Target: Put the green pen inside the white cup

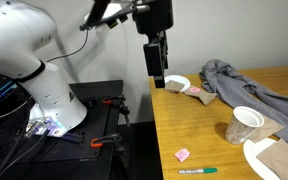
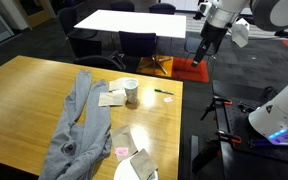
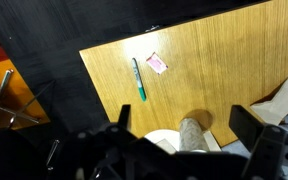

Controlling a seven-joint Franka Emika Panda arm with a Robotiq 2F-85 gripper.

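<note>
The green pen point(image 1: 197, 171) lies flat near the table's edge on the robot's side; it also shows in the other exterior view point(image 2: 164, 92) and in the wrist view point(image 3: 139, 78). The white cup point(image 1: 244, 125) stands upright further in on the table, and shows in the other exterior view point(image 2: 131, 92) and low in the wrist view point(image 3: 192, 137). My gripper point(image 1: 158, 84) hangs high above the table's edge, far from the pen; it also shows in the other exterior view point(image 2: 197, 60). In the wrist view its fingers point(image 3: 185, 116) are spread wide and empty.
A small pink paper scrap point(image 1: 182, 154) point(image 3: 156, 63) lies beside the pen. A flat white plate point(image 1: 176, 84) sits on the table. A grey cloth point(image 1: 246, 85) sprawls across the table. A white plate point(image 1: 256, 160) with brown paper lies beside the cup.
</note>
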